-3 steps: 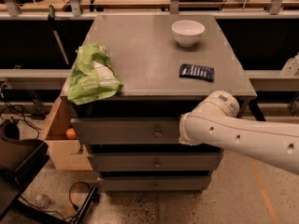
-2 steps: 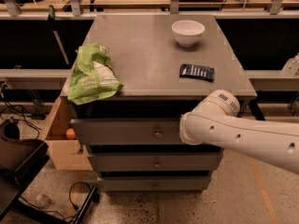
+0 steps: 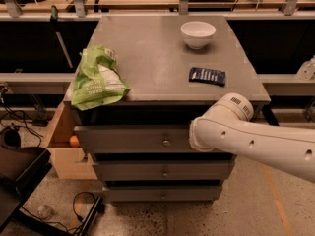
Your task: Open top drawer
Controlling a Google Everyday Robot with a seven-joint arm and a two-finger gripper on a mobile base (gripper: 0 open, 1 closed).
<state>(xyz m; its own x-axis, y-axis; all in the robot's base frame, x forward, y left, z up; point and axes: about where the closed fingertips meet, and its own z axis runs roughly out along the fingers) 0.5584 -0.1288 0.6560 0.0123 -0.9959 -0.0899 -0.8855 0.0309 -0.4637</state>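
**While the arm [image 3: 256, 136] covers the gripper, the top drawer [image 3: 128, 139] stands slightly out**

Where the cabinet's left side meets the floor clutter, a pale open box stands on the floor. A small orange round thing [image 3: 74, 140] lies inside it, against the cabinet. Above it, a crumpled green bag [image 3: 98, 80] sits on the front left corner of the grey tabletop [image 3: 147, 58], overhanging the edge a little.

Below the tabletop, the top drawer is the uppermost of three grey fronts and juts further toward the camera than the two narrower drawers [image 3: 162, 171] under it. A dark gap shows above its front, and what it holds cannot be seen. Its small round knob [image 3: 166, 142] is at the centre.

Further right, a white bowl [image 3: 198, 33] stands upright at the back of the tabletop, and a dark blue packet [image 3: 207, 75] lies flat nearer the front.

From the right, the white arm reaches in, and its rounded end lies across the top drawer's front, just right of the knob. The gripper is behind that end, so I cannot tell whether it is clenched or released.
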